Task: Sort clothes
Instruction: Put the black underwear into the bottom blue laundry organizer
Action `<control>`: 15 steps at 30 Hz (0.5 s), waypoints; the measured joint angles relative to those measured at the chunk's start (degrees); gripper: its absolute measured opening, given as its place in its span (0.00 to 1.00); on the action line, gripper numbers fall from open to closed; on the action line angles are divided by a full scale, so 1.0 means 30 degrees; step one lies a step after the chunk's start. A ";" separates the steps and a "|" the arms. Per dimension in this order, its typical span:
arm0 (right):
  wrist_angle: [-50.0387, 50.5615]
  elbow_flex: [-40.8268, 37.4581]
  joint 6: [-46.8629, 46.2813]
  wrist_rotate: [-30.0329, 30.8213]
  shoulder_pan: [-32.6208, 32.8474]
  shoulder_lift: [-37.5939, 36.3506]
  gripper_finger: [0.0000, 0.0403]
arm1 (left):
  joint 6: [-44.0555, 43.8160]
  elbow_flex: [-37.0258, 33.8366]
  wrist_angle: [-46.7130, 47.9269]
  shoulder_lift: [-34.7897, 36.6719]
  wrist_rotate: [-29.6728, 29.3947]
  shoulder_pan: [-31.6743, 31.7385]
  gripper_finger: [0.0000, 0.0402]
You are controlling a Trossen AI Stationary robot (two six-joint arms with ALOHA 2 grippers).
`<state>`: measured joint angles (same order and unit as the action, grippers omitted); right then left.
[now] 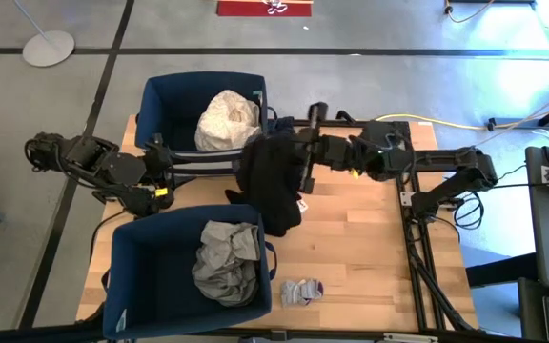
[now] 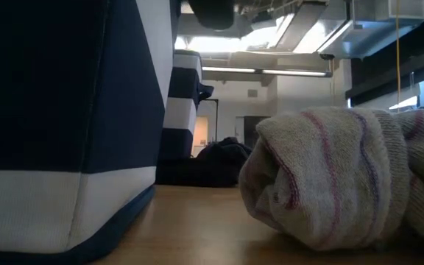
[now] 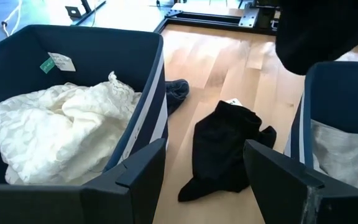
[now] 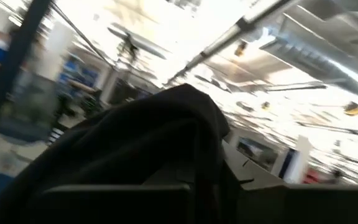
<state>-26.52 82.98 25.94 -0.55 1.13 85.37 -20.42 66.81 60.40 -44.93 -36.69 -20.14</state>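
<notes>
Black garment (image 1: 273,176) draped over the right gripper (image 1: 298,157), clamped and lifted above the table between the two navy bins; second black garment (image 3: 225,149) flat on the wood below. Left gripper (image 3: 204,171) beside the bins, fingers wide, empty. White lacy garment (image 1: 227,119) in far bin (image 1: 155,110); grey garment (image 1: 227,262) in near bin (image 1: 146,276). Grey socks (image 1: 300,292) near the table (image 1: 360,248) edge. Green and white tags (image 3: 56,62) inside far bin, writing unreadable. Grey floor around the table.

I see two navy bins on my wooden table (image 1: 360,248): far bin (image 1: 165,110), near bin (image 1: 146,276); a yellow cable (image 1: 465,124) and round stand base (image 1: 48,48) on the floor
</notes>
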 joint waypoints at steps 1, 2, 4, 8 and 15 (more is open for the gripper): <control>-0.0097 0.0441 -0.0168 -0.0501 0.0000 0.0394 0.05 | 0.0007 0.0000 0.0000 -0.0066 0.0003 0.0000 0.52; -0.0105 0.0923 -0.0373 -0.0955 0.0000 0.0775 0.06 | 0.0040 0.0000 0.0000 -0.0126 0.0000 0.0000 0.52; -0.0102 0.1963 -0.0689 -0.1934 0.0002 0.1536 0.06 | 0.0186 0.0000 0.0000 -0.0236 0.0005 0.0000 0.52; -0.0152 0.4031 -0.1549 -0.3692 0.0015 0.2828 0.06 | 0.0320 0.0000 -0.0015 -0.0459 0.0003 0.0000 0.52; 0.0851 0.6019 -0.3033 -0.5255 0.0183 0.4103 0.06 | 0.0485 0.0000 -0.0667 -0.0523 -0.0007 0.0000 0.52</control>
<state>-23.97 101.04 16.84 -16.31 1.67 97.68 -18.97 66.81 58.40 -46.50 -36.71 -20.14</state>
